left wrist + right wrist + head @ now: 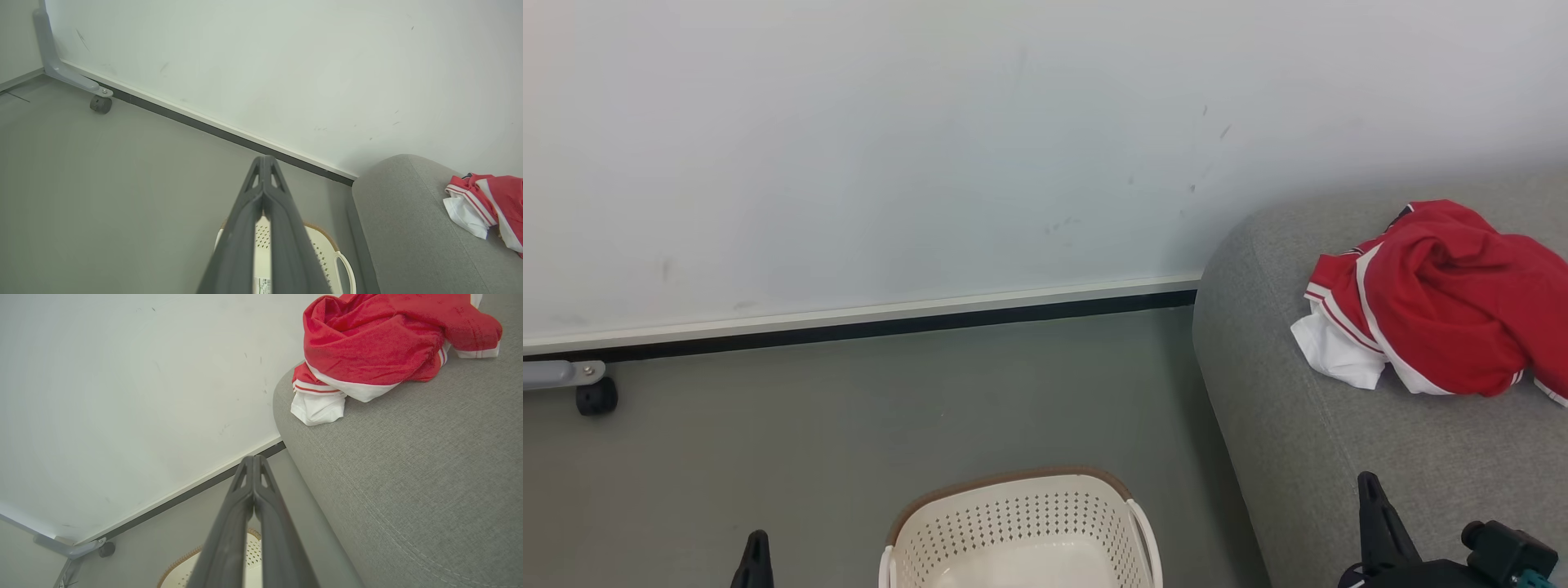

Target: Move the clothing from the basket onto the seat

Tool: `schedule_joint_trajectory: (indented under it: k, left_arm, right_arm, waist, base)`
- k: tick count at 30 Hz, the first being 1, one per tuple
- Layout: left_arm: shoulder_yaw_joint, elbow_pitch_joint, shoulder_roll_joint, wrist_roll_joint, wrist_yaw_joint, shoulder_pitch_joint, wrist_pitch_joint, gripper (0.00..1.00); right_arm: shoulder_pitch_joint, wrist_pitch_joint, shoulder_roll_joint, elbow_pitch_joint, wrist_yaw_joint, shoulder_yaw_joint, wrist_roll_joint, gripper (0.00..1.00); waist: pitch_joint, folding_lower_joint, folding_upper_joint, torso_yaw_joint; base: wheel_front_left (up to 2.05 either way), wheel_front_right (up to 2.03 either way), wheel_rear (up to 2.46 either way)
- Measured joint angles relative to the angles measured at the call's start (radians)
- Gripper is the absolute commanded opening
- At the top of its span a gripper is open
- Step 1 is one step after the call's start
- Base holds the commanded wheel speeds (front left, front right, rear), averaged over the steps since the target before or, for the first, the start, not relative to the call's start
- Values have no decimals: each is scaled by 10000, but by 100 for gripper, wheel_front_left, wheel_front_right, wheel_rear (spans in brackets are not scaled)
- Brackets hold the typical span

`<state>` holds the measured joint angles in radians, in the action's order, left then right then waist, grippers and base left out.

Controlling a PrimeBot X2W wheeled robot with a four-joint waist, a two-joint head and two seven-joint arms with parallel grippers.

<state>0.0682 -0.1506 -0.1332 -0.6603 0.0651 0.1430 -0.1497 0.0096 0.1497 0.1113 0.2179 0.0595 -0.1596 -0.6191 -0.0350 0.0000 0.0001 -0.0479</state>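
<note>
Left tool (263,163) and right tool (253,461) pinched closed, basket (1013,523) seemingly bare on floor (849,425), clothing (1445,302) heaped on seat (1339,457), white wall (849,163)

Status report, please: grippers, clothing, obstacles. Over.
Left gripper shut, empty. Right gripper shut, empty. Clothing heaped on seat; basket bare where visible. Path clear.

The basket (1021,523) stands on the floor (849,433), just left of the seat (1339,457) with a strip of floor between them, and well before the wall (931,163). The clothing (1445,302) lies in one heap on the seat, near its left edge and back from its front. A caster (596,396) sits on the floor at the foot of the wall, far left. The left tool (756,543) is left of the basket, above the floor; the right tool (1369,486) is above the seat's front part.
</note>
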Motion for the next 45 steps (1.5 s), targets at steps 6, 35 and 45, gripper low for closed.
schedule_joint_trajectory:
  k: [6, 35, 45]
  left_arm:
    - [-125, -115, 86, -819, -138, -175, 213, 0]
    - [-763, -688, 428, -4502, -920, -1028, 1273, 0]
    - [-984, -901, 546, -5777, -1126, -1303, 1628, 0]
  right_arm:
    - [-34, -238, -58, 84, -159, 247, -821, 0]
    - [-421, -1294, -326, 405, -869, 1419, -4690, 0]
    - [-613, -1639, -414, 485, -1108, 1810, -6017, 0]
  waist:
    - [30, 0, 0, 39]
    - [176, 0, 0, 230]
    - [226, 0, 0, 296]
  base:
    - [0, 0, 0]
    - [0, 0, 0]
    - [0, 0, 0]
